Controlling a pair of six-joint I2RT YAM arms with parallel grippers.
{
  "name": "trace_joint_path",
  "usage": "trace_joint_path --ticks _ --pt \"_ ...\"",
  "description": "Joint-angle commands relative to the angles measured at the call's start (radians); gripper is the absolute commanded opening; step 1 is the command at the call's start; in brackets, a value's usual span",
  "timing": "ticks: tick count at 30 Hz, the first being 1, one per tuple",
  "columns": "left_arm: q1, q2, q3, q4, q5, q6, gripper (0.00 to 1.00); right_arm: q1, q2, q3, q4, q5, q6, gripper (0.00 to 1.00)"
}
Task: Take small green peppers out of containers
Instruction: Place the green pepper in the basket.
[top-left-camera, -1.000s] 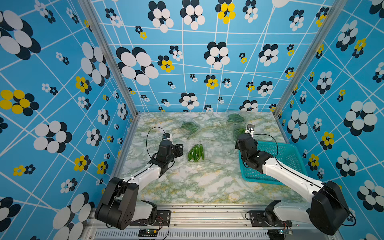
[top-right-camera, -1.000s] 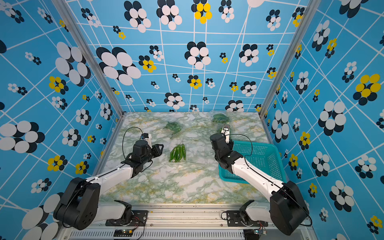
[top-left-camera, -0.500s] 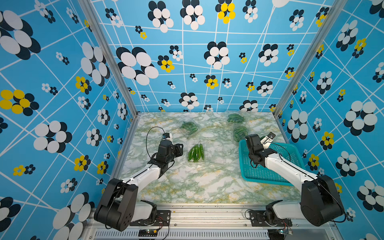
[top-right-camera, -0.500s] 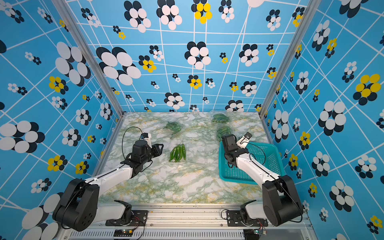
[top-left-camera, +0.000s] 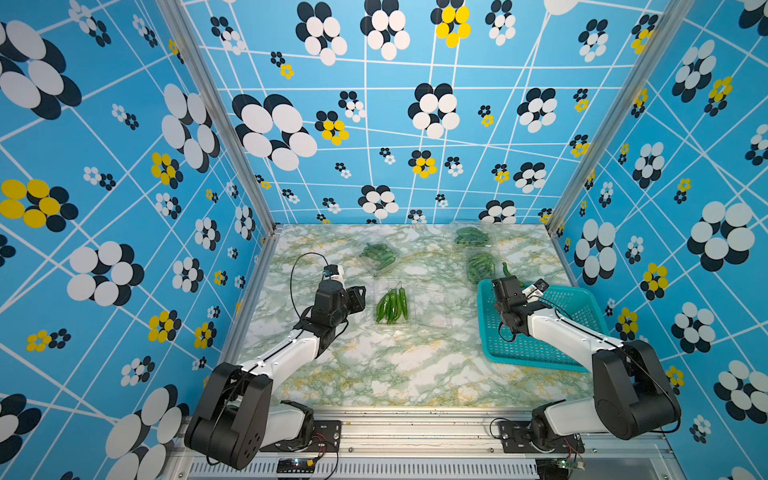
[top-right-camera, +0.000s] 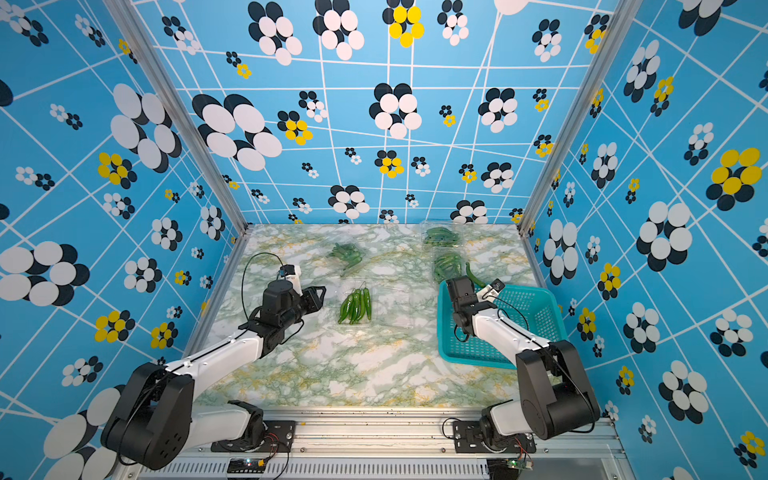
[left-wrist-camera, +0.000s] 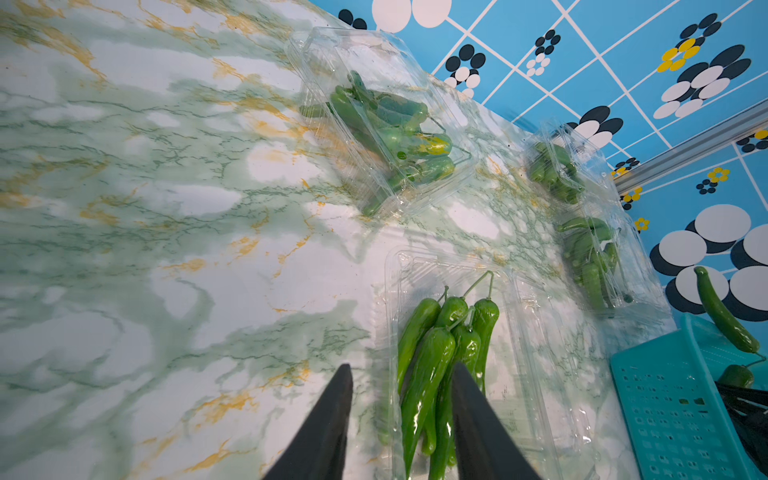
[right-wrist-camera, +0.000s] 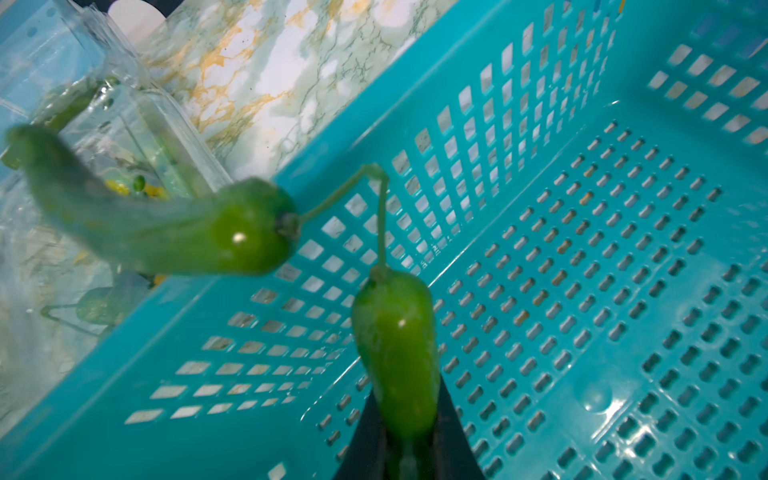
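Overhead, in both top views, an open container (top-left-camera: 415, 316) at the centre of the green-marbled worktop (top-left-camera: 374, 374) holds a bunch of small green peppers (top-left-camera: 391, 306). A second container (top-left-camera: 379, 257) lies closed toward 12 o'clock, with a third container (top-left-camera: 471, 236) and a fourth container (top-left-camera: 481, 266) toward 1 o'clock, all with peppers inside. A teal basket (top-left-camera: 544, 336) sits at 3 o'clock. Blue flowered walls (top-left-camera: 124, 166) enclose three sides. In the left wrist view, the left end effector (left-wrist-camera: 401, 370) is spread and empty over the bunch's tips. In the right wrist view, the right end effector (right-wrist-camera: 406, 415) pinches one pepper (right-wrist-camera: 395, 332) above the basket's floor. Another pepper (right-wrist-camera: 166, 226), blurred, meets it at the stems and reaches past the basket wall.
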Motion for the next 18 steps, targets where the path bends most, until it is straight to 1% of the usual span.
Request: trace_joint_path --ticks 1,2,3,4,7,9,15,18 --pt "-0.006 -0.011 -0.013 0.006 -0.011 0.02 0.41 -0.013 -0.007 -0.003 0.037 -0.086 0.005 0.35" --pt "-0.005 -0.011 -0.013 0.005 -0.011 0.022 0.41 -0.014 0.006 0.004 0.046 -0.105 0.003 0.41" --pt "-0.005 -0.01 -0.013 0.005 -0.012 0.021 0.41 -0.015 0.017 0.01 0.057 -0.125 -0.006 0.52" --pt "-0.005 -0.011 -0.013 0.004 -0.014 0.022 0.41 -0.018 0.032 0.021 0.058 -0.142 -0.006 0.58" --pt "-0.006 -0.01 -0.013 0.005 -0.011 0.023 0.41 -0.03 0.075 0.041 0.075 -0.208 -0.004 0.68" --pt "-0.006 -0.01 -0.013 0.005 -0.011 0.024 0.41 -0.032 0.096 0.049 0.084 -0.219 -0.006 0.69" --pt "-0.006 -0.006 -0.012 0.008 0.0 0.021 0.42 -0.043 0.16 0.09 0.119 -0.243 -0.053 0.69" --pt "-0.005 -0.003 -0.01 0.01 0.006 0.019 0.42 -0.05 0.225 0.136 0.147 -0.281 -0.117 0.69"
